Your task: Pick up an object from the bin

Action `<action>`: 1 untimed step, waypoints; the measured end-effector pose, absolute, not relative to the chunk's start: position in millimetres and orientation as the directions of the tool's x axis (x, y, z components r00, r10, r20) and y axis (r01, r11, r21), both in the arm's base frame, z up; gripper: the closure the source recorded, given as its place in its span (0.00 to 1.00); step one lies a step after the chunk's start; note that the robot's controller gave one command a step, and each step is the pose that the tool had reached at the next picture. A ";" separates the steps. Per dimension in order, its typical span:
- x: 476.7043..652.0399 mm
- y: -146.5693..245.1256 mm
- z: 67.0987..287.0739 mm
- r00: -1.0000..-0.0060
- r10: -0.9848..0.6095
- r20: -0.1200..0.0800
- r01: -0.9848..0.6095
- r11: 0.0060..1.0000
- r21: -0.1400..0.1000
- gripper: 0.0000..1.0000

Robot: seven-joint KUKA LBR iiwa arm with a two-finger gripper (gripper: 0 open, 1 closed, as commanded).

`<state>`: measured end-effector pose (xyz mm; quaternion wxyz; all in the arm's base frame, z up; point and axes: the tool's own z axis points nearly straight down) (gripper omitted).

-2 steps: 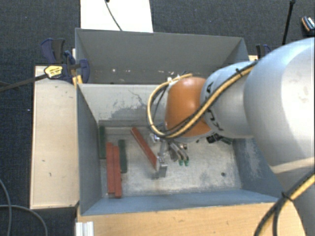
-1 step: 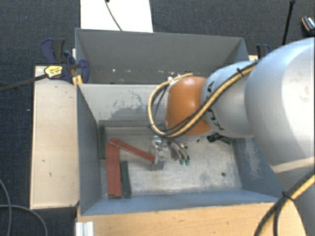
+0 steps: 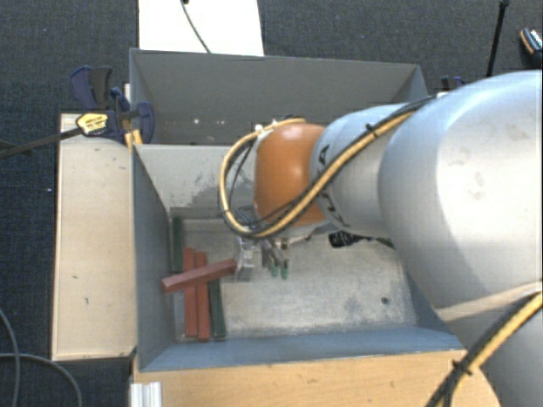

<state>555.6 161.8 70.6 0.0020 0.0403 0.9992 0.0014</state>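
My gripper (image 3: 260,263) hangs low over the left middle of the bin floor, under the orange wrist cover. A red flat bar (image 3: 199,275) lies slantwise, and its right end reaches up to the gripper's left side. Whether that end is gripped I cannot make out. Beneath it two red bars (image 3: 197,310) lie side by side along the left wall. A dark green bar (image 3: 218,312) lies next to them. A small green bit (image 3: 284,270) shows at the gripper's right side.
Another dark green bar (image 3: 177,240) runs along the left wall toward the back. The arm covers the bin's right part and back. Bare grey floor stretches from the gripper to the front wall.
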 end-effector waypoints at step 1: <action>559.3 192.9 216.9 -0.996 0.094 -0.010 0.094 0.996 0.005 1.00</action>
